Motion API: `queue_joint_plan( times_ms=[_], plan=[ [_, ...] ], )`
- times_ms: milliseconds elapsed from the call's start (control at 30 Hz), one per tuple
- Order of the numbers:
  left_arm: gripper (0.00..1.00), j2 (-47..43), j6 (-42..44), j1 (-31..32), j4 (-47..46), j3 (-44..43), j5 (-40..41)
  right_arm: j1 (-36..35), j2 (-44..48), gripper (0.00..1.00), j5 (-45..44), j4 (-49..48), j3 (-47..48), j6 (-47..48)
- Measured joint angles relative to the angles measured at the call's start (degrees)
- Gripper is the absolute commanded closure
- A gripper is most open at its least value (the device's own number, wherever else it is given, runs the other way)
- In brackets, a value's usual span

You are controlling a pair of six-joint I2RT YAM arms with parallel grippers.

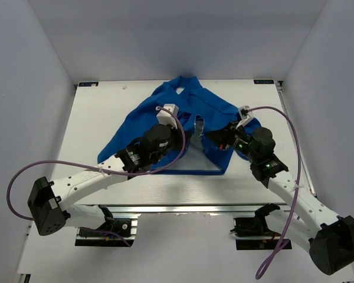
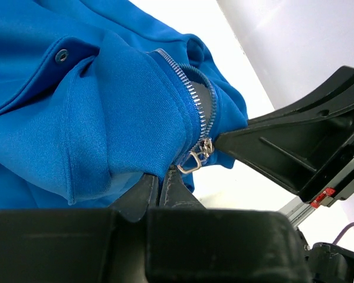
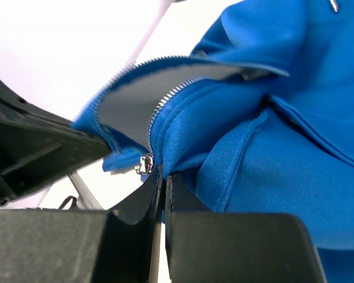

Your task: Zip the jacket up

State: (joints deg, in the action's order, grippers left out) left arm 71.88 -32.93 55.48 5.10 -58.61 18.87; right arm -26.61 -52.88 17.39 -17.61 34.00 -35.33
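The royal-blue jacket (image 1: 165, 112) lies spread on the white table (image 1: 94, 118), collar toward the far edge. Its front is open at the bottom, with the pale zipper (image 1: 199, 125) between my two grippers. My left gripper (image 1: 187, 134) is shut on the jacket's fabric (image 2: 124, 118) just left of the metal zipper slider (image 2: 199, 154). My right gripper (image 1: 215, 140) is shut on the jacket's fabric (image 3: 248, 153) beside the slider (image 3: 144, 164). The zipper teeth (image 3: 165, 103) run apart above the slider. Both grippers hold the hem well off the table, facing each other closely.
The table's metal rail (image 1: 183, 207) runs along the near edge by the arm bases. A purple cable (image 1: 59, 168) loops from the left arm, another (image 1: 289, 135) from the right. White walls (image 1: 35, 71) enclose the table.
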Motion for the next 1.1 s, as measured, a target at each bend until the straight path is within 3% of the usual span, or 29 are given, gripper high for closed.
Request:
queue_joint_plan(
  times_ms=[467, 1100],
  plan=[
    [1.00, 1.05, -6.10, 0.00, -6.47, 1.68, 0.00, 0.09, -3.63, 1.00, 5.73, -10.32, -1.27, 5.84],
    [1.00, 1.11, -11.13, 0.00, -7.23, 2.01, 0.24, 0.13, -2.95, 1.00, 5.44, -11.32, -1.38, 8.61]
  ],
)
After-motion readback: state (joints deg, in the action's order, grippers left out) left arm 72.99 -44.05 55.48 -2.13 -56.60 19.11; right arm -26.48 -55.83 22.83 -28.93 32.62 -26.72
